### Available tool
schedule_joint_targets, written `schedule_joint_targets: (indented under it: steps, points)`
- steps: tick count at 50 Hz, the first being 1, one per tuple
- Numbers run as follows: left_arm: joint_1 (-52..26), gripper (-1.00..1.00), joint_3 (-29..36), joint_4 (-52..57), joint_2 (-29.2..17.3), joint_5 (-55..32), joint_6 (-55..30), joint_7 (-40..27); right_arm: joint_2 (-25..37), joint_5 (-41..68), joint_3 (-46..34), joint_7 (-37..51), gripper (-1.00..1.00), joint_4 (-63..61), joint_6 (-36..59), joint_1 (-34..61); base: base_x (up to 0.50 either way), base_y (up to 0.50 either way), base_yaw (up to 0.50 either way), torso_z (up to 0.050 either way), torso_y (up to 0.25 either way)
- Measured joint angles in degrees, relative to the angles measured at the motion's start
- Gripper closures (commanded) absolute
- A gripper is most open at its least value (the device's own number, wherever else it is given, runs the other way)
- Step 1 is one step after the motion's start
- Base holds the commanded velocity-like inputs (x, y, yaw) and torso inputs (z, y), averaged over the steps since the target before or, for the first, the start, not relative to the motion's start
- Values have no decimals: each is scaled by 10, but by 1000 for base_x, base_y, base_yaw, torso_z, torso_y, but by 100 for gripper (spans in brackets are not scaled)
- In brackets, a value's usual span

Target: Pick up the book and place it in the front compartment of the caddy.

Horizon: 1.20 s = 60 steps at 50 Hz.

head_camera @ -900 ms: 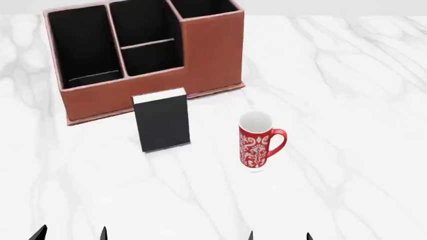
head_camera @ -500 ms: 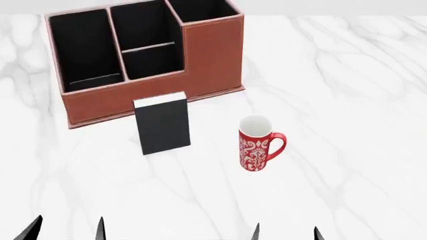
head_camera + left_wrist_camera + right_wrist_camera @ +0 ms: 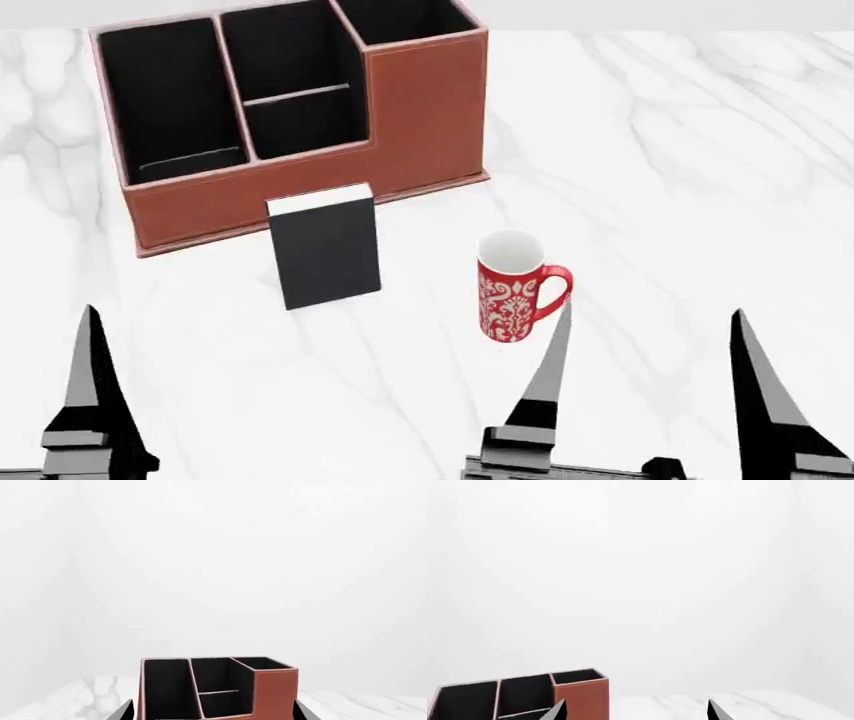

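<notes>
Head view puts the marble table (image 3: 694,150) under everything: white, glossy, veined in soft grey, and I'll take the caddy (image 3: 427,110) as my landmark on it. As I judge it, nothing of the task is done yet. The book (image 3: 326,250) stands untouched on the table just in front of the caddy's long front wall, and every compartment I can see is bare, so the reach, the grasp, the lift and the drop into the front compartment are all left to do.

The caddy is a boxy organiser in reddish-brown leather-look skin with pale stitched rims and matte black lining. One end rises taller than the rest, and thin dividers split the inside into compartments.

My right gripper (image 3: 643,360) hangs well in front of the caddy, its two black tapered fingers spread wide apart and holding nothing. Of my left gripper I see one finger (image 3: 91,385) in this view; the left wrist view shows two dark tips well apart at its lower edge, so I read it as spread and empty too.

The book is a thin upright rectangle, plain black cover, white page edges along its top. The mug (image 3: 511,292) stands in front of the caddy's taller end, beside the book but apart from it: a tall cylinder, red with white pattern, looped handle.
</notes>
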Motion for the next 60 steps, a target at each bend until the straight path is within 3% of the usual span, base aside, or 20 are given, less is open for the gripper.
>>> schedule_joint_targets:
  steps: [15,29,41,60]
  points:
    - [-4,-100,-17,112,-14,-19,-49,-39,29,12,-19,37,-100,-127,82,29,0,0,0,0,0]
    - [-6,-100,-5,147,-40,-28,-65,-69,158,93,-86,183,-100,-157,78,59,397,0,0,0,0]
    - [-10,-100,25,156,-101,-60,-55,-138,243,148,-135,281,-100,-162,55,85,500,0,0,0,0]
    - [-30,-100,87,158,-214,-117,-26,-267,300,183,-172,344,-100,-161,33,106,500,0,0,0,1]
